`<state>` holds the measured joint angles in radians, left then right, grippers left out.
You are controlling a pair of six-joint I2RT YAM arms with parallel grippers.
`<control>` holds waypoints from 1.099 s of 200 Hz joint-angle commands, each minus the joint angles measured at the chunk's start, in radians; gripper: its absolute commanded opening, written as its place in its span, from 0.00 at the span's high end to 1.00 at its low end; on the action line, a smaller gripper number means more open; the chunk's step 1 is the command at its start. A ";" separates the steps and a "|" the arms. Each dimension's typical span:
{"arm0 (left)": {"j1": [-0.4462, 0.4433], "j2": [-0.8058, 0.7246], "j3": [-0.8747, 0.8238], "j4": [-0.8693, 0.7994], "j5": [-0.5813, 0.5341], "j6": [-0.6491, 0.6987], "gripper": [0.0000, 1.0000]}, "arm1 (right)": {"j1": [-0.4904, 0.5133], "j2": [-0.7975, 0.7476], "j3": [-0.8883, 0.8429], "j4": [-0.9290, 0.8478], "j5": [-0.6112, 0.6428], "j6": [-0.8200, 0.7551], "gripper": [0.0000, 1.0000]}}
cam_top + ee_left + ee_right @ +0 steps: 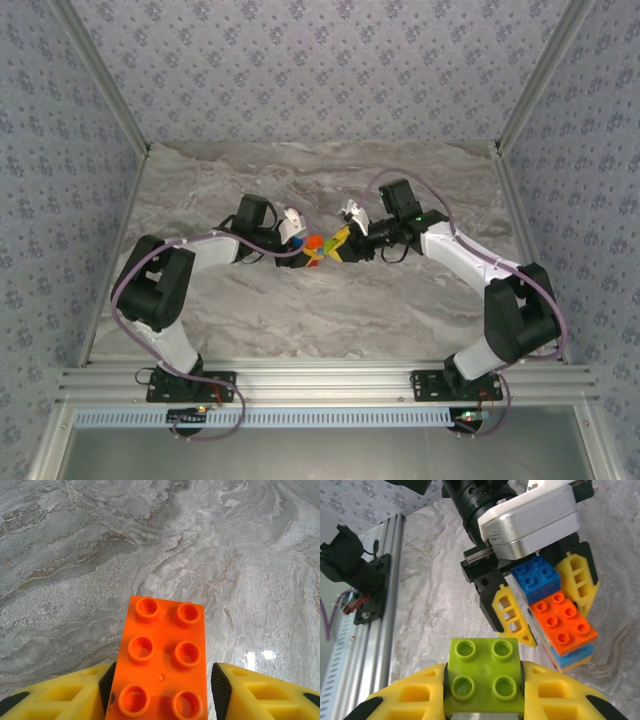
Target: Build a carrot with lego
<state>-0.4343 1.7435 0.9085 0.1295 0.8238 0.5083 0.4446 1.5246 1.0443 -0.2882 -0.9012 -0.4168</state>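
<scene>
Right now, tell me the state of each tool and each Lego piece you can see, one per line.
left tool: not quite closed around the brick stack, one pad touching, a sliver of gap at the other.
right tool: shut on the lime green brick.
brick stack: orange and blue bricks joined, flanked by the left tool.
lime green brick: gripped, apart from the stack, not yet attached.

Table (320, 300): grey-white marble, brownish veins, white glare spots. Walls (300, 60): blue-grey paper, small floral repeat. Arms (462, 258): white links, black joints. Cables (215, 240): lilac. Rail (320, 382): silver. Base plates (190, 385): black. Wrist housing (535, 520): white over black. Fingers (60, 697): yellow; pads (220, 685) black. Orange brick (162, 665): bright, plain, studs same orange. Stack (560, 625): banded blue, orange, blue, orange; red fleck from above. Green brick (482, 677): lime, plain.
</scene>
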 commanded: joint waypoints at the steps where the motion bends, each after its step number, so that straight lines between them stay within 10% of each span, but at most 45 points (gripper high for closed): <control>1: -0.007 -0.003 0.012 -0.026 0.025 0.021 0.48 | -0.007 0.032 -0.001 0.075 0.045 -0.043 0.92; 220: 0.039 0.005 0.119 -0.328 0.262 0.126 0.68 | -0.063 0.212 0.136 0.072 -0.020 -0.157 0.95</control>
<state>-0.3992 1.7435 0.9668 -0.0872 0.9764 0.5686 0.3836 1.7229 1.1439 -0.1696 -0.8528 -0.5201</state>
